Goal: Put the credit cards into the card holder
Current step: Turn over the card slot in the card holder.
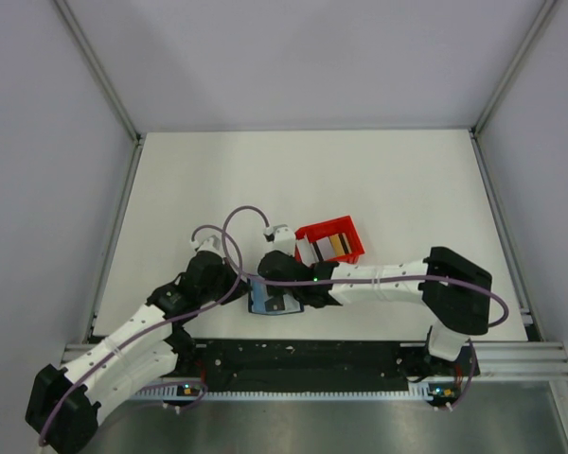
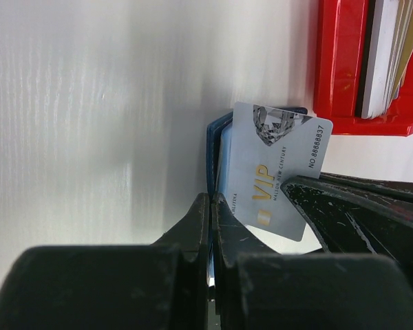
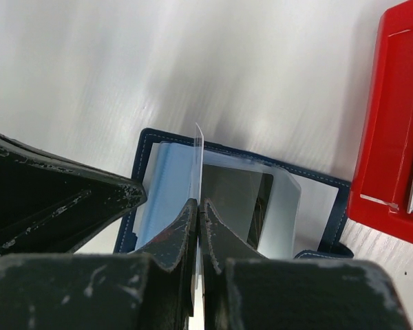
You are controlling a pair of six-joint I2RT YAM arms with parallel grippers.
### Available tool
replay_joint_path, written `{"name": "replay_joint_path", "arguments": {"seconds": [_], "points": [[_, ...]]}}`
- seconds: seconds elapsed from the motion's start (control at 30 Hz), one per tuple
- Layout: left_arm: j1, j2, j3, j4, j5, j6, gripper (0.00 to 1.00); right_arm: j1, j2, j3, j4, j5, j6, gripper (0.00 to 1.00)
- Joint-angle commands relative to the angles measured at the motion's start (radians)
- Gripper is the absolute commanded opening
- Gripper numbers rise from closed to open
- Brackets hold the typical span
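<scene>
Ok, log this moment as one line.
left gripper: shut on card holder edge | right gripper: shut on VIP card, over the holder | red bin: more cards inside

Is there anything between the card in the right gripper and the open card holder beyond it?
Nothing visible does. The card in the right gripper faces the open blue inside of the card holder. The left gripper pinches only its edge; the red bin stands aside.

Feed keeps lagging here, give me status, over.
Left gripper shut on holder edge. Right gripper shut on VIP card, at open holder, mostly out. More cards in red bin alongside; nothing blocking.
</scene>
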Motion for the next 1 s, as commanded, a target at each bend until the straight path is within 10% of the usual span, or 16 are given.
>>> {"name": "replay_joint_path", "arguments": {"seconds": [0.0,0.97], "points": [[-0.004,-0.019,0.013,0.024,-0.008,-0.007,0.00,0.022,0.029,0.058,-0.072,0.049,-0.031,0.00],[-0.008,-0.089,0.033,0.025,0.003,-0.036,0.00,0.119,0.055,0.250,-0.158,0.026,0.040,0.00]]}}
